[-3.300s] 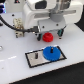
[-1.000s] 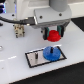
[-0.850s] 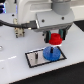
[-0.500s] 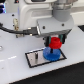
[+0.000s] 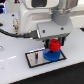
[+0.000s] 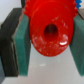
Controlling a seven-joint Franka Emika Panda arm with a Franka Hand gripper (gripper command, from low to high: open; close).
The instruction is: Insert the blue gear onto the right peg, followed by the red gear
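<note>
Right now the fingers (image 6: 21,47) are clamped on the red gear (image 6: 50,34), one teal pad against each side of it. In the wrist view the gear fills most of the picture, its dark centre hole facing the camera and the bright hub rim around it. The pads press flat against the gear's edge, and darker finger bodies stand behind them.

Seen from the exterior view, the gripper (image 5: 54,42) hangs under the big white arm (image 5: 40,15), with the red gear (image 5: 53,46) between its fingers. The gear sits directly above the blue gear (image 5: 50,54), and from here I cannot tell whether the two touch or a thin gap lies between them. The blue gear lies flat on the plate (image 5: 34,60), toward the exterior view's right end of it, showing as a wider blue disc around the red one. The right peg is hidden by the two gears and the fingers, so I cannot tell how far the red gear is down on it.

The plate, grey with a black rim, rests on the white worktop (image 5: 15,70). A dark cable (image 5: 10,34) runs in from the left of the exterior view to the gripper.
</note>
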